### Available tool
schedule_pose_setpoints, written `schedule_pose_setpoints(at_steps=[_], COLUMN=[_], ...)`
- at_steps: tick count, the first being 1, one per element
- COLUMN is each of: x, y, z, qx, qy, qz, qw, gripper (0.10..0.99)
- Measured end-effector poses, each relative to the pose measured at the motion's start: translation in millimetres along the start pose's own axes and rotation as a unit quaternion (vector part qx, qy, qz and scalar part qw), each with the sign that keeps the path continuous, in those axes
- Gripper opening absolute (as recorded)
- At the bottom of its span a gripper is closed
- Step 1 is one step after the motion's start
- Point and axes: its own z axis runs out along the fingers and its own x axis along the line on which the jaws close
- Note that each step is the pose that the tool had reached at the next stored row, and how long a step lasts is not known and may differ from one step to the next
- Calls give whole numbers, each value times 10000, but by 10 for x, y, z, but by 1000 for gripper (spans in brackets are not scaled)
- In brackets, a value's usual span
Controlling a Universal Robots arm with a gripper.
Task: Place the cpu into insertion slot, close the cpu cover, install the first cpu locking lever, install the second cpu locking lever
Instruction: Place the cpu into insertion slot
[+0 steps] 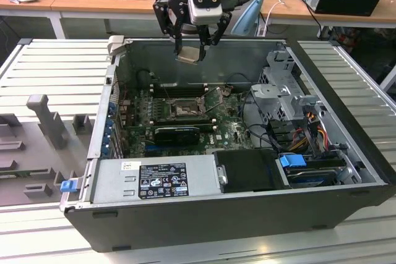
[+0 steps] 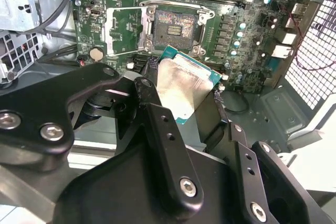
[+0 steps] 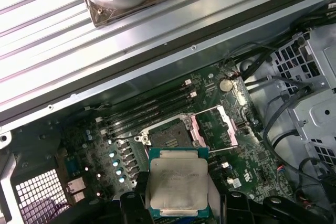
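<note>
My gripper (image 1: 190,49) hangs above the back wall of the open computer case, shut on the cpu (image 1: 190,54). In both wrist views the cpu (image 2: 184,90) (image 3: 177,184) shows its pale silver face on a green board, pinched by its edges between the black fingers (image 2: 146,95) (image 3: 137,195). The insertion slot (image 1: 184,109) (image 2: 174,24) (image 3: 169,136) lies uncovered on the motherboard, below and ahead of the chip. Beside the slot the cpu cover (image 2: 122,31) (image 3: 229,124) is flipped open. Two thin locking levers (image 2: 123,53) (image 3: 207,109) stand released next to it.
Long black memory slots (image 1: 179,88) run behind the socket and a black rectangular block (image 1: 176,134) lies in front. A power supply (image 1: 154,177) fills the near side. A drive cage (image 1: 284,91) and cables (image 1: 309,134) occupy the exterior view's right. Ribbed grey table (image 1: 49,66) surrounds the case.
</note>
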Motion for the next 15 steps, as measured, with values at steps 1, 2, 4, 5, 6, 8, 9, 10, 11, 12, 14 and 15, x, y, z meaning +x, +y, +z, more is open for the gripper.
schedule_pose_setpoints(at_steps=[1,2,4,5,6,8,9,10,11,12,14,15], x=[0,0,0,0,0,0,0,0,0,0,0,0], y=[0,0,0,0,0,0,0,0,-1,-1,-1,-1], z=[0,0,0,0,0,1,3,4,5,6,8,9], qx=[0,0,-1,-1,-2,-3,-4,-6,-8,-10,-13,-15], qy=[-1,-2,-5,-6,-8,-20,-25,-31,-37,-47,-59,-66], qz=[10,25,61,69,93,219,278,346,418,530,659,744], qw=[10000,10000,10000,10000,10000,9998,9996,9994,9991,9986,9978,9972], gripper=[529,529,529,529,529,529,529,529,529,529,529,529])
